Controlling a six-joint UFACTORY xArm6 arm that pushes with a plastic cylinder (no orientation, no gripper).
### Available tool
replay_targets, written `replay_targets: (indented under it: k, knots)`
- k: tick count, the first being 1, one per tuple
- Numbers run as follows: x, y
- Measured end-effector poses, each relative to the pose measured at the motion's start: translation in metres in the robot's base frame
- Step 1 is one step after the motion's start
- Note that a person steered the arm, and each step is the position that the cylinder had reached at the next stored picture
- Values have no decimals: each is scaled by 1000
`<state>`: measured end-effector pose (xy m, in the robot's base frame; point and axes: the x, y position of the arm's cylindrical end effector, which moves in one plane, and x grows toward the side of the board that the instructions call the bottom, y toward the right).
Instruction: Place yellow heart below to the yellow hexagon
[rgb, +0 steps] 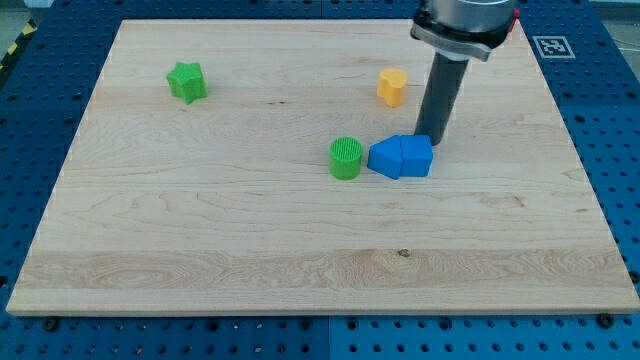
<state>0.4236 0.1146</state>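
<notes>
One yellow block (392, 87) stands near the view's top, right of centre; its shape looks like a heart. I see no second yellow block. My tip (434, 143) is at the upper right edge of two blue blocks (401, 156) that touch each other, below and to the right of the yellow block. The rod rises from the tip to the arm's head at the view's top right.
A green round block (346, 158) stands just left of the blue blocks. A green star (187, 81) lies at the upper left. The wooden board (200, 260) sits on a blue perforated table, with a marker tag (551, 45) at the top right.
</notes>
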Motion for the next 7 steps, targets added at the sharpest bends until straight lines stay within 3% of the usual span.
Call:
replay_targets:
  k: [2, 7]
  knots:
    - [-22, -37]
    - [-185, 10]
